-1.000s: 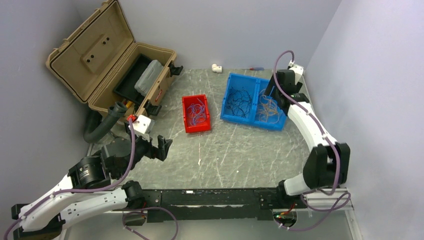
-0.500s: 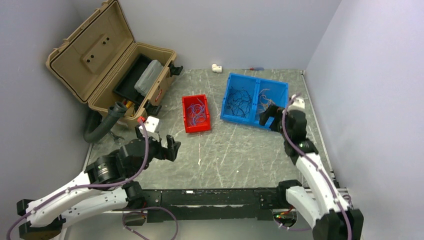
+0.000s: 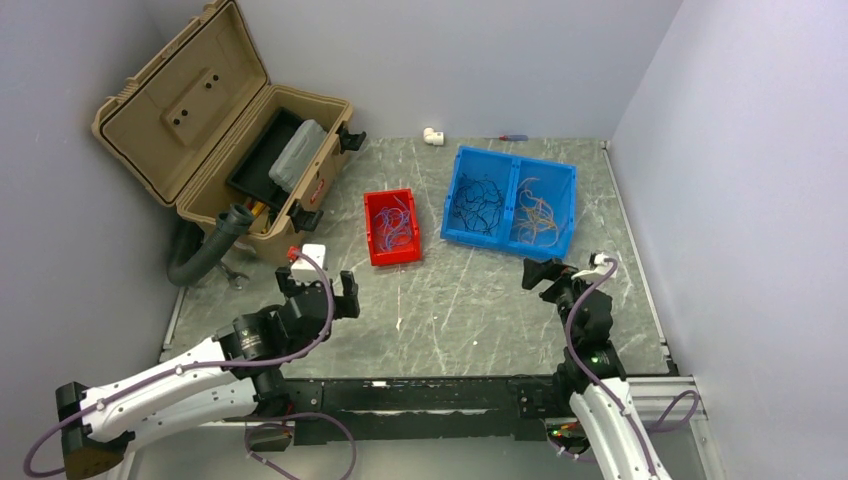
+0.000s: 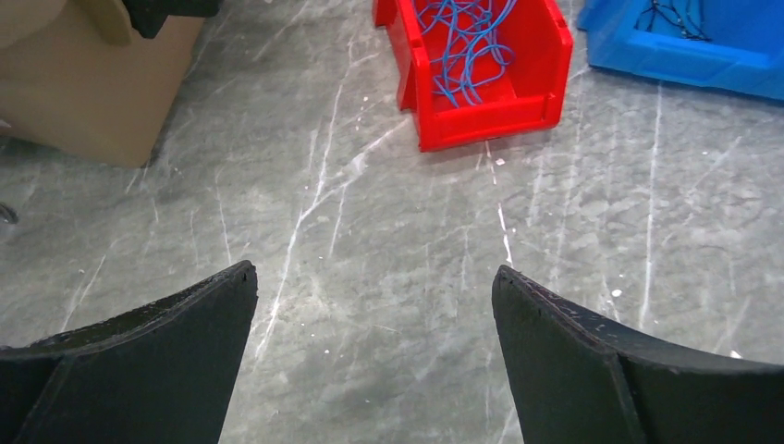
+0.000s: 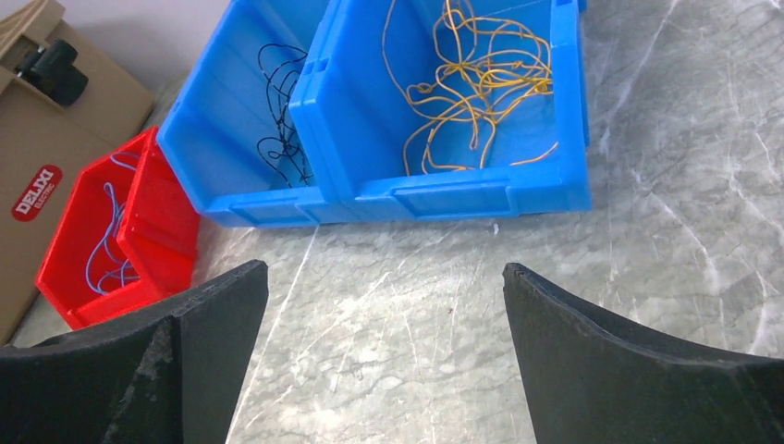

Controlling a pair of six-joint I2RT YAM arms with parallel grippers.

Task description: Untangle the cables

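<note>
Right gripper [image 5: 384, 277] drawn back from blue bin [image 5: 462, 199], jaws spread, nothing held; left gripper [image 4: 374, 277] likewise agape, empty. Yellow cables [image 5: 471, 83] and black cables [image 5: 277, 139] kept in separate compartments, blue cables [image 4: 462, 37] in red bin [image 4: 490, 120]: colours held apart.

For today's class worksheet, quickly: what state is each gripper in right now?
Left gripper: open, holding nothing.
Right gripper: open, holding nothing.

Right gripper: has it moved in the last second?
Yes. The right gripper has pulled back from over the blue bin toward the near table edge.
</note>
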